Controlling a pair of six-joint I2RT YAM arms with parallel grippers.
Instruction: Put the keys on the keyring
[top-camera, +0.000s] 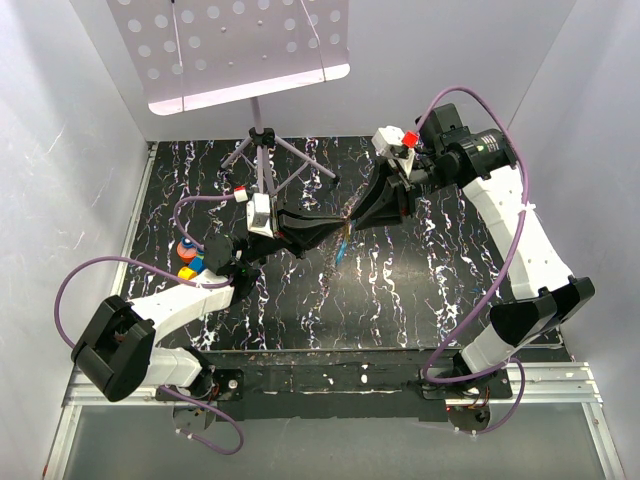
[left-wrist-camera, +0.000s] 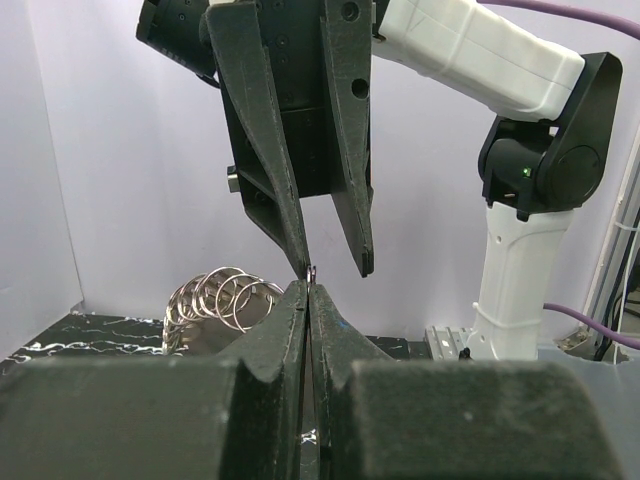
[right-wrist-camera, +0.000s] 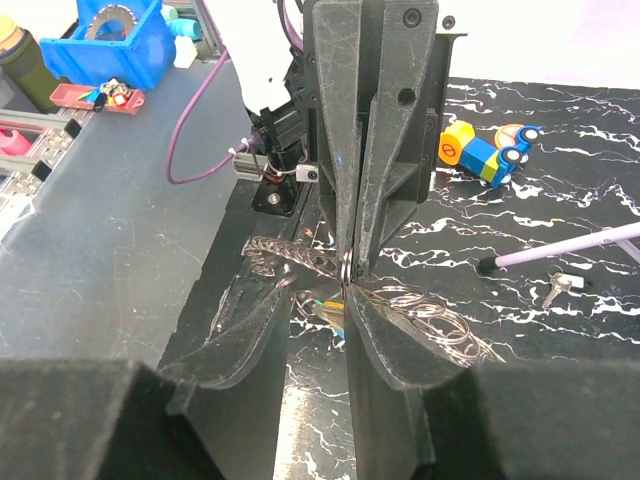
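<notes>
Near the middle of the desk, the left gripper was pinched tight on the keyring. The right gripper met it tip to tip with jaws spread. The right wrist view showed the keys, low between its fingers. A toy car lay near the left edge and a music stand stood at the far edge.

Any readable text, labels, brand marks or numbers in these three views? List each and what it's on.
No legible text, brand or number in any view.
Toy vehicle: dark round mark on its orange end, too small to read.
Red-and-white block on the right arm's wrist: no lettering can be made out.
Blue bin: no label visible.
</notes>
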